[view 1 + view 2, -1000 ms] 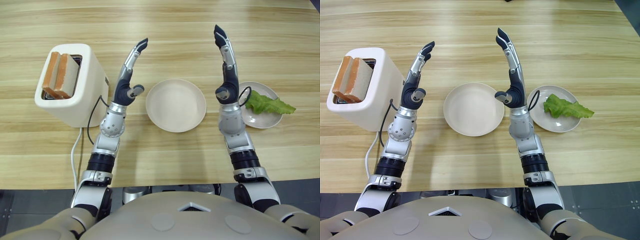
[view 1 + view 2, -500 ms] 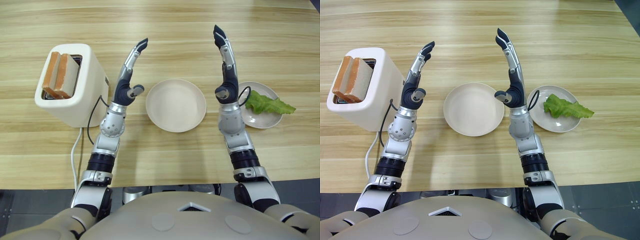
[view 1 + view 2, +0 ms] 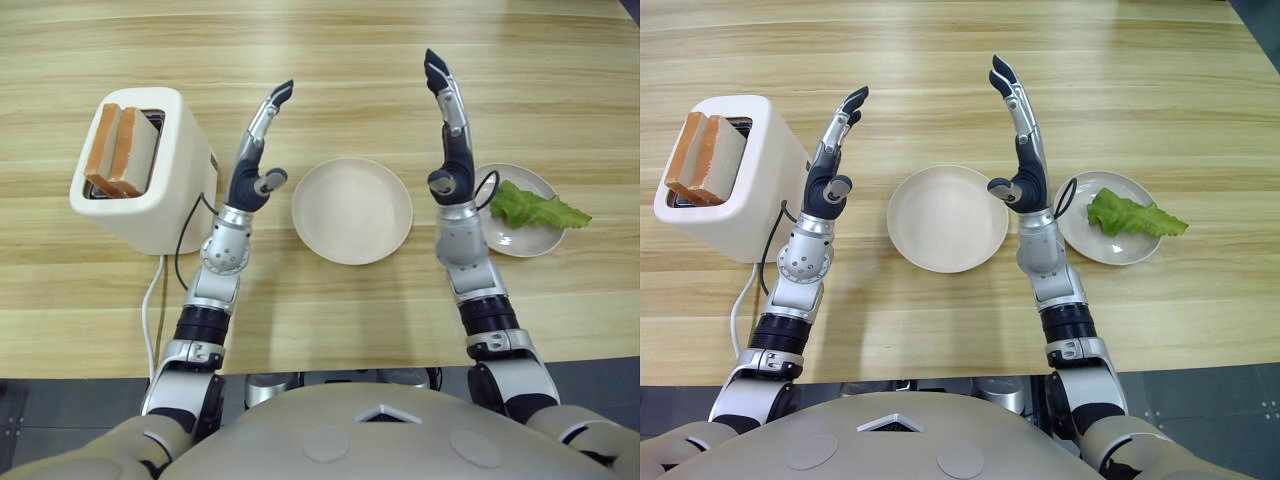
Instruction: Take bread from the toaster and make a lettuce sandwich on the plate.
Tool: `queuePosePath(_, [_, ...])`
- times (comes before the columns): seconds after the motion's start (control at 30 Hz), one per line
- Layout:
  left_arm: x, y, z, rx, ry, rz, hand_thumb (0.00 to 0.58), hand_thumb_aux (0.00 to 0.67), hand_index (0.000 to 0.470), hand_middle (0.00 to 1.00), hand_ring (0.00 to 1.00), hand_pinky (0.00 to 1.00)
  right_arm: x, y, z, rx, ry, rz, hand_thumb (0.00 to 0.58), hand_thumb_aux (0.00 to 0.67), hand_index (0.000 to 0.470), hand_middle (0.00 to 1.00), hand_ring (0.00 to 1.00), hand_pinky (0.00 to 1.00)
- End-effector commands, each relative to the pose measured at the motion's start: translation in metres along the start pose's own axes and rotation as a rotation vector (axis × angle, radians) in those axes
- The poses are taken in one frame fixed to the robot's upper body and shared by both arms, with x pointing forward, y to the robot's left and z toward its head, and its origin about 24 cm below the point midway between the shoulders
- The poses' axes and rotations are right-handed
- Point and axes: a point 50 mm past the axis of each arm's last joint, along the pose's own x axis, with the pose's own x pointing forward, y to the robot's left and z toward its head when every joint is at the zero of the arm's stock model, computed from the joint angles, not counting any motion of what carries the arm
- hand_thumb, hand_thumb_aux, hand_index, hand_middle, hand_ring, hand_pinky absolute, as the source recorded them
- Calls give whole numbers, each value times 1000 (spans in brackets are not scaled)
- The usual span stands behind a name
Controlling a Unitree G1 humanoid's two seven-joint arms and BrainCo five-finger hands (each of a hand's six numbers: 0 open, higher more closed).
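Opening step: your left hand [image 3: 255,160] and right hand [image 3: 452,140], fingers straight and empty, flank the round cream plate [image 3: 352,240]. Two browned bread slices [image 3: 120,150] stand in the white toaster [image 3: 175,205]. The green lettuce leaf [image 3: 538,208] lies on a small grey dish [image 3: 520,243]. The next move probably calls for your left hand to pinch a slice.

**Head-mounted stereo pair, looking down**

Set side by side high over the near edge of the table [image 3: 330,60], facing forward and steeply down, fairly near. Sharing nearly the whole scene, from toaster [image 3: 180,190] past plate [image 3: 351,210] to lettuce [image 3: 540,208]. All shifted slightly leftward in the right eye view.
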Motion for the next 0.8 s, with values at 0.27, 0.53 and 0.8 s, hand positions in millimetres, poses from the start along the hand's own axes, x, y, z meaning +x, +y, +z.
queuePosePath(0.27, [0, 3, -10, -4, 73, -1, 0, 0, 0, 0, 0, 0, -2, 0, 1, 15, 5, -7, 0, 0, 0, 0, 0, 0])
queuePosePath(0.53, [-2, 8, -5, 34, 50, -3, 0, 0, 0, 0, 0, 0, 0, 4, 4, 24, 2, -2, 0, 0, 0, 0, 0, 0])
queuePosePath(0.8, [-1, 20, 12, 163, -41, 9, 0, 0, 0, 0, 0, 0, 4, 10, 5, 36, 1, 6, 0, 0, 0, 0, 0, 0])
